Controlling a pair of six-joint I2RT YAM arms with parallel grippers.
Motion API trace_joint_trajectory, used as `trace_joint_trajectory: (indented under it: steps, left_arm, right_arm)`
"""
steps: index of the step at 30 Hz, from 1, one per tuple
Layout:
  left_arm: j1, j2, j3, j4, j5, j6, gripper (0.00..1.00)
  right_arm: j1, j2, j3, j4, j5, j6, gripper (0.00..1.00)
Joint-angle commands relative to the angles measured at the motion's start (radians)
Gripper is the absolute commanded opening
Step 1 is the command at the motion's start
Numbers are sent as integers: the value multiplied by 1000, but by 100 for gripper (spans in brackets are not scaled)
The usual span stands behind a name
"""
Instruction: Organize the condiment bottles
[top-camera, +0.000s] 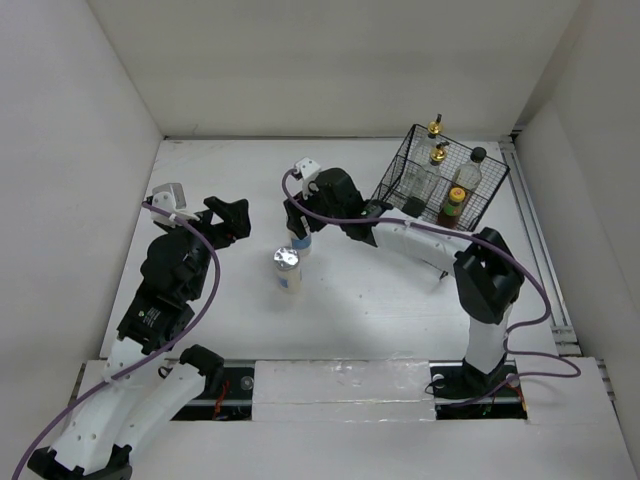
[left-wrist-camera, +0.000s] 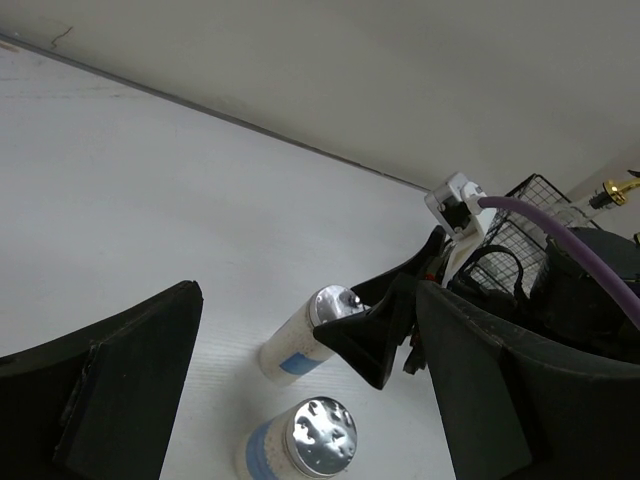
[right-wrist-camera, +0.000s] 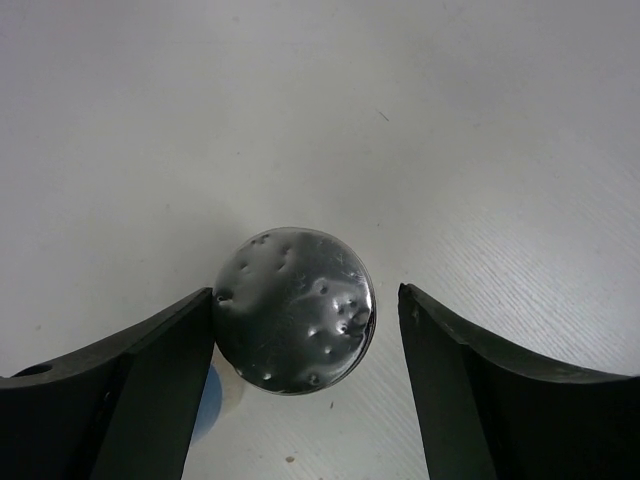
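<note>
**4 of 6 stowed, 2 out**

My left gripper (top-camera: 234, 220) hangs spread wide, holding nothing. Just right of it, 1 silver-lidded jar (top-camera: 287, 268) stands free on the table (top-camera: 380, 290). My right gripper (right-wrist-camera: 306, 290) is spread around the second jar (top-camera: 301, 244), not clamped. At far right, the wire basket (top-camera: 394, 165) holds 2 gold-pourer bottles (top-camera: 438, 156), the black-capped bottle (top-camera: 472, 168) and the yellow-capped bottle (top-camera: 453, 208).

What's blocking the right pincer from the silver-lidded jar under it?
Nothing visible. The right pincer straddles the silver-lidded jar, jaws open. The other jar stands apart from both.
</note>
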Motion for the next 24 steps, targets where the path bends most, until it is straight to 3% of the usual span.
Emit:
trace_joint_trajectory:
  steps: [1,5,7,10,15,24]
  left_arm:
    - [5,-7,12,34,8,1,84]
    - [5,-7,12,34,8,1,84]
    - [5,-7,12,34,8,1,84]
    - [5,-7,12,34,8,1,84]
    - [5,-7,12,34,8,1,84]
    - [5,-7,12,34,8,1,84]
  right_arm:
    - [16,20,47,8,39,-9,77]
    - [25,29,47,8,59,0,62]
    - [25,17,47,8,68,9,50]
    - [25,-26,26,30,94,9,43]
    - [25,-238,-86,160,163,19,41]
    - [15,-632,-379,347,499,-21,40]
